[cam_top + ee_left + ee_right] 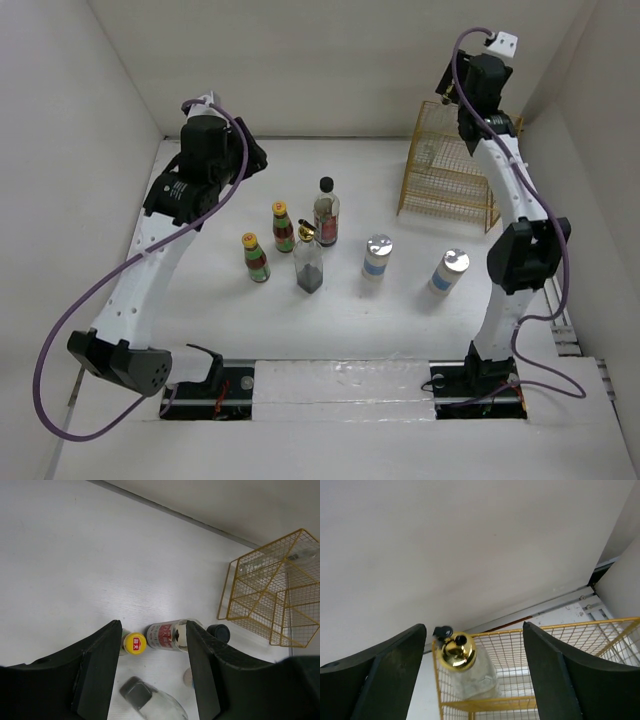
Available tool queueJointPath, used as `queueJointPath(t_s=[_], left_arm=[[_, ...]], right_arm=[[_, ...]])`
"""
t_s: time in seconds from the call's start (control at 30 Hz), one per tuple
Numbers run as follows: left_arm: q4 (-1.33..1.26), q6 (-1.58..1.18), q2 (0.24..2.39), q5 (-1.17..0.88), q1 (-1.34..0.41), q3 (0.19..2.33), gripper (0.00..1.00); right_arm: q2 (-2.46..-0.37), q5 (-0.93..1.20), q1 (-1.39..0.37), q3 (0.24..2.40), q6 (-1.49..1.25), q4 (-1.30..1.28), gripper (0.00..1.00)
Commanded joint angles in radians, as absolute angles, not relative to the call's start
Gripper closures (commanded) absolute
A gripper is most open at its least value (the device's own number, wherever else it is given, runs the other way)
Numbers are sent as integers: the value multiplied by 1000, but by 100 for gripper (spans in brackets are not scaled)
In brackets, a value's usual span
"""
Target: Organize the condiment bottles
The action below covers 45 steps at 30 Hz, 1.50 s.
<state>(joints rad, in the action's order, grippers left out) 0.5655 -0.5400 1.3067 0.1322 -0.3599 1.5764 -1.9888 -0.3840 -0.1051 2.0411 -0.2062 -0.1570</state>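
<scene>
- Writing first: a yellow cap shows a red patch with white characters, too small to read. The black-capped jar beside it wears a red-and-white label, its print just as illegible.
- On the table, six bottles stand upright in a loose cluster at the middle, long axes vertical.
- From the left: the left yellow-capped bottle, the right yellow-capped bottle, both with red sauce, then the dark-filled glass bottle with its gold pourer.
- Further right, the left shaker and the right shaker, both white, blue-banded and silver-topped.
- The seventh, a clear glass bottle, stands upright in the gold wire rack at the far right, gold pourer up, black tip poking left in the right wrist view.
- The left gripper hangs above the cluster, fingers half open, holding nothing.
- The right gripper hovers over the rack, fingers spread, apparently clear of the bottle.
</scene>
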Motion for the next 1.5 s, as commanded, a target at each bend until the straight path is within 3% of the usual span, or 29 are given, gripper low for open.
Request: queueJointPath(t_s=[0.0,0.1,0.17,0.3,0.33,0.4,0.47,0.53,0.67,0.97,1.3,1.47], left_arm=[[543,-538,1264,144,-360,1575,50],[543,-558,1264,167,-360,1575,50],[554,-558,1264,189,-360,1585,50],[554,-568,1273,213,-360,1594,50],[554,-568,1273,213,-360,1606,50],[563,-568,1284,222,-360,1615,50],[563,-558,1293,232,-360,1615,50],[574,-546,1307,258,-360,1649,50],[583,-526,1338,278,-360,1697,50],[583,-548,1339,267,-360,1678,49],[584,-548,1319,207,-360,1644,49],[575,-548,1328,207,-360,1644,49]], right_arm=[[-1827,-347,-106,2023,-193,-149,16],[-1714,-287,-120,1948,-184,-149,14],[-1649,-210,-176,1876,-169,-149,22],[-1461,4,-294,1592,-132,-149,87],[-1430,61,-316,1550,-117,-149,90],[-1369,225,-379,1482,-77,-196,90],[-1293,312,-426,1422,-14,-271,66],[-1244,325,-506,1404,64,-418,36],[-1195,360,-635,1300,97,-448,20],[-1282,333,-842,1183,51,-112,18],[-1426,163,-894,1172,20,151,16],[-1509,190,-904,1181,20,199,18]])
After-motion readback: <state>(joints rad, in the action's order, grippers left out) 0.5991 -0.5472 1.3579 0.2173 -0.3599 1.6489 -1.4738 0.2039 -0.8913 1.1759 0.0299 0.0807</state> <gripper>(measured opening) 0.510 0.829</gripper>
